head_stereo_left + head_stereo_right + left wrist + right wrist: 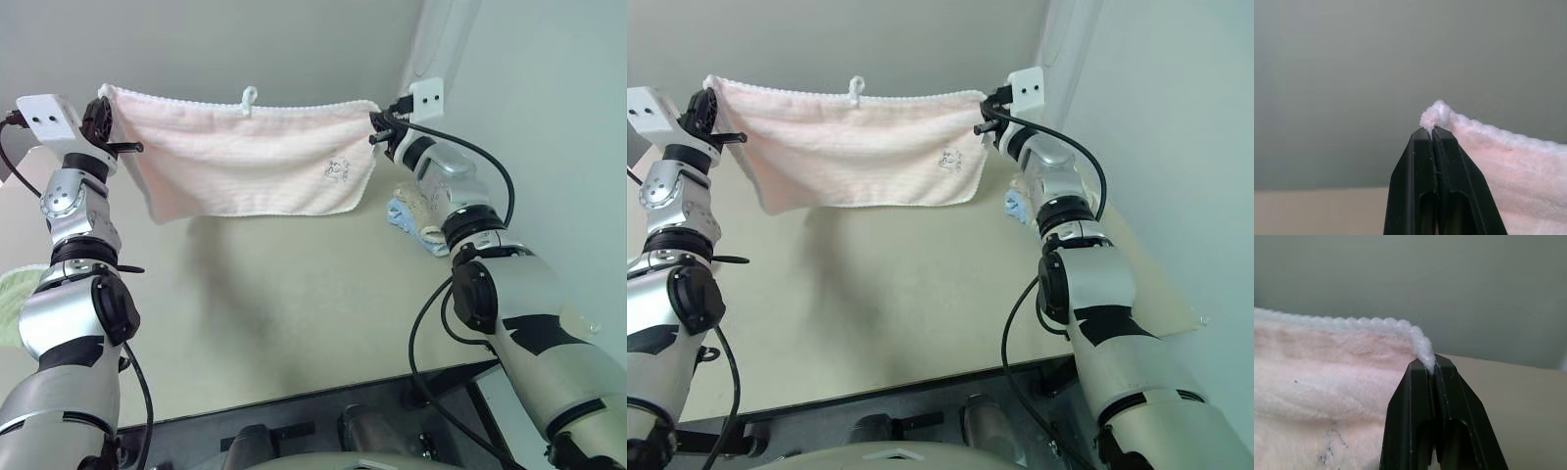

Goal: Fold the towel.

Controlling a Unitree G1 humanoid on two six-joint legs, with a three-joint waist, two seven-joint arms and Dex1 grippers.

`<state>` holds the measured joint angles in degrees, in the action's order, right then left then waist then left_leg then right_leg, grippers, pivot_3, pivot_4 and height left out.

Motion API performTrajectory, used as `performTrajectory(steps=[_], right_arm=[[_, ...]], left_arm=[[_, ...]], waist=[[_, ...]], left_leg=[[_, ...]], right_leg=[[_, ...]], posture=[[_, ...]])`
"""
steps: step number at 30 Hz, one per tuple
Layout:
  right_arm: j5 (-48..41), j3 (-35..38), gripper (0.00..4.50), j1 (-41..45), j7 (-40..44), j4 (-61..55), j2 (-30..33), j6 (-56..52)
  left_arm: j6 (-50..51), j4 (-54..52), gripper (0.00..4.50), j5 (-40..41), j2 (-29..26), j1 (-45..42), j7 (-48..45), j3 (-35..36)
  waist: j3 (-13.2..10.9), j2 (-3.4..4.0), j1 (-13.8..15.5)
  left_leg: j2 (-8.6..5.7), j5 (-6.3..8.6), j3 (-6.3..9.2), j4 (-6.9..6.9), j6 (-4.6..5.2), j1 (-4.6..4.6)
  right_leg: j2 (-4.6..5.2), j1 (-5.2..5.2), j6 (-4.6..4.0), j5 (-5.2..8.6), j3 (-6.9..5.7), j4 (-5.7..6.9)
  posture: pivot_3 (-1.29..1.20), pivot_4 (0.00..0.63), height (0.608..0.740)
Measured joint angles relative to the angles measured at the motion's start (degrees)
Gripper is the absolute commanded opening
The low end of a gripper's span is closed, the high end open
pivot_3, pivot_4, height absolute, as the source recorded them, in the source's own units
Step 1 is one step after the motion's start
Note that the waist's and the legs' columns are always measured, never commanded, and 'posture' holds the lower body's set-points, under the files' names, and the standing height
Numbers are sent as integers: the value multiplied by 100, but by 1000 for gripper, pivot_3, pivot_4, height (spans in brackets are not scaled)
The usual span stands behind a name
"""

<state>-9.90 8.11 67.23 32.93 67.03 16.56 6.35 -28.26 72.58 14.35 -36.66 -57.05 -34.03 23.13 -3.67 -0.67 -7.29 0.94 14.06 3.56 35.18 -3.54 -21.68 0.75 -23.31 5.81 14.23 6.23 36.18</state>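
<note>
The pale pink towel (245, 157) hangs spread out in the air above the beige table (274, 313), its white-stitched top edge stretched between my two grippers. A small white loop (248, 97) stands up at mid-edge and a grey motif (337, 170) shows near the right side. My left gripper (110, 116) is shut on the towel's left top corner (1436, 113). My right gripper (380, 121) is shut on the right top corner (1422, 350). The bottom edge hangs free, clear of the table.
A tan and blue towel pile (416, 217) lies on the table at the right, just behind my right forearm. A light green towel (12, 299) sits at the left edge. Walls close in behind and at the right. The table's front edge (323, 387) runs near me.
</note>
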Motion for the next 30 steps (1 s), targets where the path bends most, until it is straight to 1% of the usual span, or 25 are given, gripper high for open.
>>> performTrajectory(steps=[2,5,7,9,12,15,18,21,25,30], right_arm=[[-69,-2,0,-580,483,-498,89,-112],[-290,-44,0,-1606,1099,-1756,281,-598],[-476,-116,0,-2264,1471,-2827,457,-1029],[-730,-214,0,-2872,1780,-3974,689,-1610],[-1147,-237,0,-3638,2062,-5386,1118,-2553],[-1342,-257,0,-4273,2213,-6264,1466,-3073],[-1401,-371,0,-4973,2384,-6880,1671,-3278],[-1422,-481,0,-5449,2463,-7229,1835,-3432],[-1430,-493,0,-5783,2500,-7433,2000,-3468],[-1463,-482,0,-6157,2620,-7510,2283,-3423]], left_arm=[[-120,-92,16,17,-34,572,-629,-8],[-146,-282,16,134,-53,1331,-1321,32],[-119,-644,16,306,-81,1747,-1734,92],[20,-1278,16,556,-98,2197,-2054,158],[434,-2301,16,927,-124,3001,-2237,305],[806,-3097,16,1129,-120,3743,-2211,349],[1204,-3804,16,1301,-117,4445,-2176,399],[1567,-4427,16,1412,-118,5152,-2175,490],[1903,-4920,16,1563,-116,5936,-2178,605],[2152,-5508,16,1631,-130,6893,-2368,712]], waist=[[0,0,-6],[-1,0,0],[-1,0,15],[0,1,26],[0,0,29],[3,-5,47],[4,-8,65],[3,-9,57],[6,-27,51],[6,-25,49]], left_leg=[[0,0,1,2,0,6],[1,-1,6,12,1,3],[1,-1,8,20,1,1],[1,-1,8,25,1,9],[3,0,5,35,1,25],[6,0,6,59,1,30],[7,0,4,95,0,35],[7,1,-4,110,-2,53],[7,4,-6,109,-6,59],[8,5,-11,87,-7,42]], right_leg=[[0,7,0,0,0,3],[-1,2,-1,1,-1,16],[-1,1,-2,1,-3,24],[-1,9,-4,4,-3,30],[-1,19,-11,9,-2,43],[-7,23,-11,37,-2,63],[-8,30,-21,51,-2,87],[-3,50,-23,51,3,86],[4,55,-25,52,3,75],[15,52,-25,52,-1,25]], posture=[[0,0,740],[0,0,740],[0,0,740],[0,0,740],[0,0,740],[0,0,740],[0,0,740],[0,0,740],[0,0,740],[0,0,740]])
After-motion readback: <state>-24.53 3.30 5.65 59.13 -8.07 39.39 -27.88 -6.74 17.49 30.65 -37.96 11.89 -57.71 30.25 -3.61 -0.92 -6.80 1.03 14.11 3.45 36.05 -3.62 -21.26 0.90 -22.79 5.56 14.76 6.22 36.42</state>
